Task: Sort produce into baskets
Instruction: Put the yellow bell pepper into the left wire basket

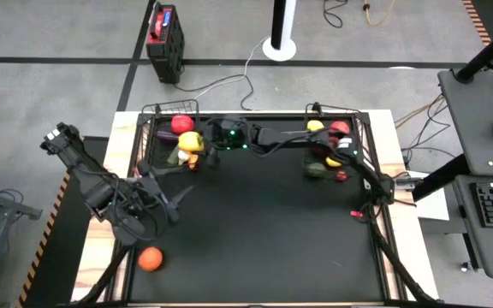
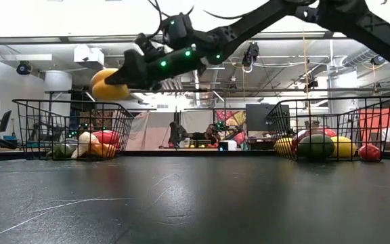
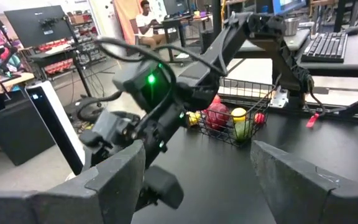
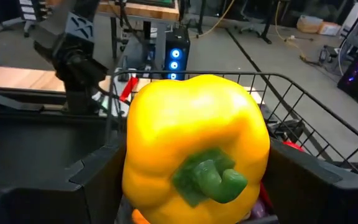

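Right gripper [image 1: 197,147], clamped on glossy yellow pepper [image 4: 194,146] over left basket [image 1: 149,137] at table's 11 o'clock; green stem end toward wrist camera, long axis along the fingers. Left gripper [image 1: 171,195], fingers spread apart, empty, near 9 o'clock. Two black wire-mesh baskets, second [image 1: 359,141] at 1 o'clock. One smooth round orange at 7 o'clock.

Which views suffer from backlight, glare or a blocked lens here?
Low view: the bright ceiling behind leaves the right claw a dark silhouette gripping the yellow pepper, and the black table shows a pale sheen. Right wrist view: the pepper fills the middle and hides much of the basket. High view: even light, no glare. Left wrist view: the right arm cuts across the middle, past the open left claw.
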